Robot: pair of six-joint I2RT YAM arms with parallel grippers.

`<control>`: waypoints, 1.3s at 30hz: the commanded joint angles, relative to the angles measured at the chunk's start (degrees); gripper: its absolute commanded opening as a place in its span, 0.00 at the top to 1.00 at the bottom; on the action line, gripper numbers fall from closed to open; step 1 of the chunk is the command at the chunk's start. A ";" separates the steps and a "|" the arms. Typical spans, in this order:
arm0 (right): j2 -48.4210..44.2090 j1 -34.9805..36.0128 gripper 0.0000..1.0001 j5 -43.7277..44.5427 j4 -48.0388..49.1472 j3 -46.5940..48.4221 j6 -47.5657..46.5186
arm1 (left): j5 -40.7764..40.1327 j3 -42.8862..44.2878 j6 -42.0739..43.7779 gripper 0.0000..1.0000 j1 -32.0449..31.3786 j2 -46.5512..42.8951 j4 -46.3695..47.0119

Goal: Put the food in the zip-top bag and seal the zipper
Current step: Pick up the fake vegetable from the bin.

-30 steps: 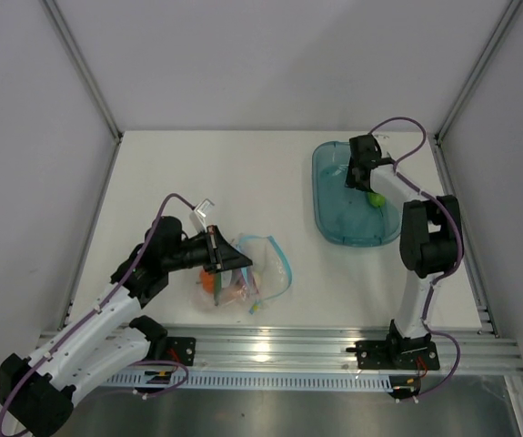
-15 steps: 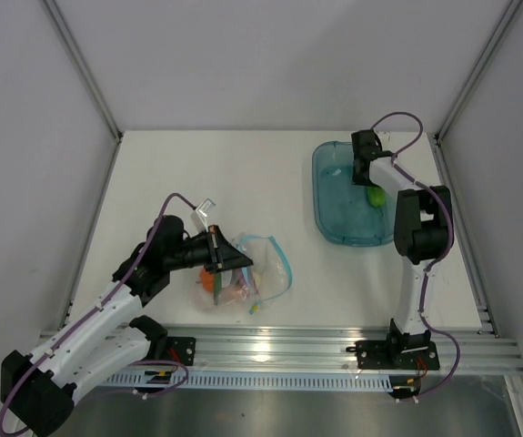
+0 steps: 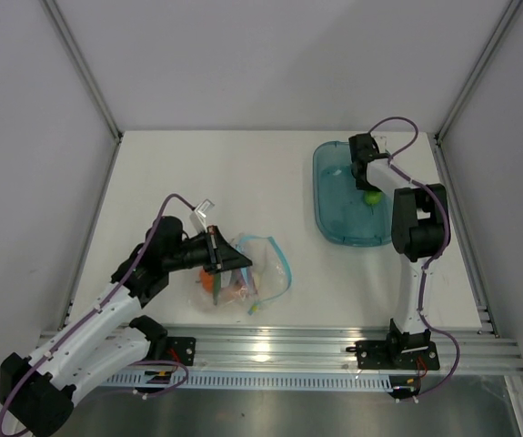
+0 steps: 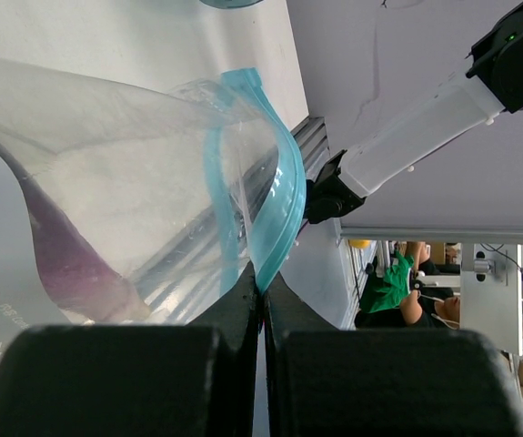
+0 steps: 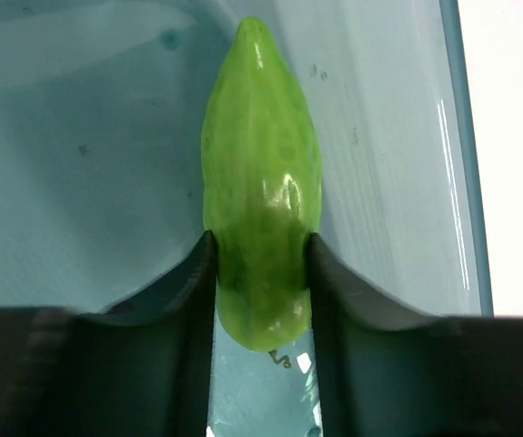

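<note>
Looking from above, the zip-top bag lies on the counter with an orange piece inside; the right tool reaches into the blue tray. Left wrist: left tool pinches the zipper, mouth unsealed, eggplant inside. Right wrist alone shows that tool clamping a green vegetable; bagging it and sealing remain.

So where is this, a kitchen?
Probably a robot lab, not a kitchen: left arm and right arm bolted to a metal rail, white table boxed by plain panels, toy green piece in the right pincer.
</note>
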 commanded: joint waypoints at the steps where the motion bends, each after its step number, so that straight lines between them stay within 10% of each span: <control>1: -0.57 0.13 0.74 -2.50 0.10 -1.12 1.76 | -1.04 0.15 -0.36 0.99 0.22 -1.26 -0.18; 7: -4.69 1.97 1.00 -2.77 0.10 -2.97 2.46 | -1.56 0.58 -0.28 0.99 0.22 -1.79 -1.05; 39: -58.56 22.54 1.00 -53.83 -4.20 -30.74 6.42 | -4.29 3.83 0.87 0.99 0.31 -3.46 -5.19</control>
